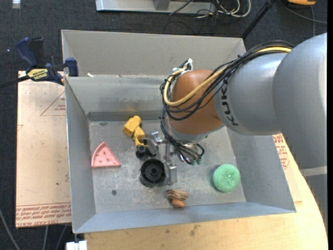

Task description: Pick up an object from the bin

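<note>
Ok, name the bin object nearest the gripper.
The large black round piece, right beside the gripper; the green ball, pink wedge and yellow toy lie farther off.

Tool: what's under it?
The tool hangs by the right edge of a black round cap, yellow toy behind. The bin floor right beneath is covered by the arm.

Single camera set high and somewhat to one side, tilted down into the grey metal bin (78, 150), close enough to take in all four walls plus dark floor (52, 9) beyond, arm (281, 87) entering from the right.
</note>
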